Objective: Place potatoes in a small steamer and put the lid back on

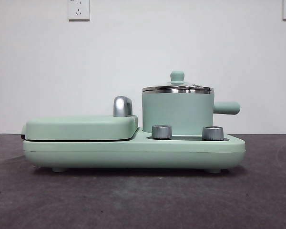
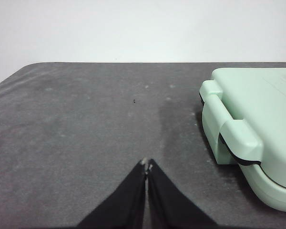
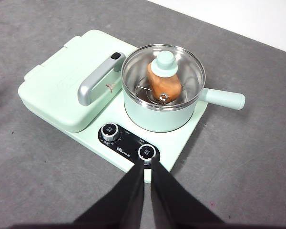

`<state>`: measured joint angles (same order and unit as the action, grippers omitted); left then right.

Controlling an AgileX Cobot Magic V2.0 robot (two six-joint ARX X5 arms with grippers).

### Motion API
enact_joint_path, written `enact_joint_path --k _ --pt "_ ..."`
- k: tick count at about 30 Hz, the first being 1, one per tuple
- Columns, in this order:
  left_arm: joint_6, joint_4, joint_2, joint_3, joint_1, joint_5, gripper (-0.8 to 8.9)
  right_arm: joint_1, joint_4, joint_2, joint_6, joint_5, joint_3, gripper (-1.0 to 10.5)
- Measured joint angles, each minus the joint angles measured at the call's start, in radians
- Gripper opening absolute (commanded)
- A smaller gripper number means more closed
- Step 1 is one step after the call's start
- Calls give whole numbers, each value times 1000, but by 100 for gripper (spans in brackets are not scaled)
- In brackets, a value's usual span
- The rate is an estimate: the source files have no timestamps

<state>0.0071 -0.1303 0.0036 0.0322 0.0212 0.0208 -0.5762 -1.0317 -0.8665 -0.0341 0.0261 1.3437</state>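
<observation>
The small steamer (image 1: pixel 177 113), a mint-green pot with a side handle, stands on the right side of the green appliance base (image 1: pixel 133 151). The glass lid (image 1: pixel 177 88) with its green knob sits on the pot. In the right wrist view the orange-brown potato (image 3: pixel 165 86) shows through the lid (image 3: pixel 165 63) inside the steamer (image 3: pixel 157 117). My right gripper (image 3: pixel 148 162) is shut and empty, held high above the base's front knobs. My left gripper (image 2: pixel 147 163) is shut and empty over bare table, beside the grill plate (image 2: pixel 252 129). Neither gripper shows in the front view.
The flat hinged grill plate (image 1: pixel 81 127) with a silver handle (image 1: pixel 122 106) fills the base's left half. Two silver knobs (image 1: pixel 162 131) sit on the base in front of the pot. Dark grey table cloth (image 1: pixel 133 200) surrounds the appliance; a white wall stands behind.
</observation>
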Motion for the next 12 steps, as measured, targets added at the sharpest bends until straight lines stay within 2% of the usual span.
enact_joint_path --k 8,12 --pt "0 0 0 0 0 0 7 3 14 0 4 6 0 21" --pt "0 0 0 0 0 0 7 42 89 21 14 71 -20 21"
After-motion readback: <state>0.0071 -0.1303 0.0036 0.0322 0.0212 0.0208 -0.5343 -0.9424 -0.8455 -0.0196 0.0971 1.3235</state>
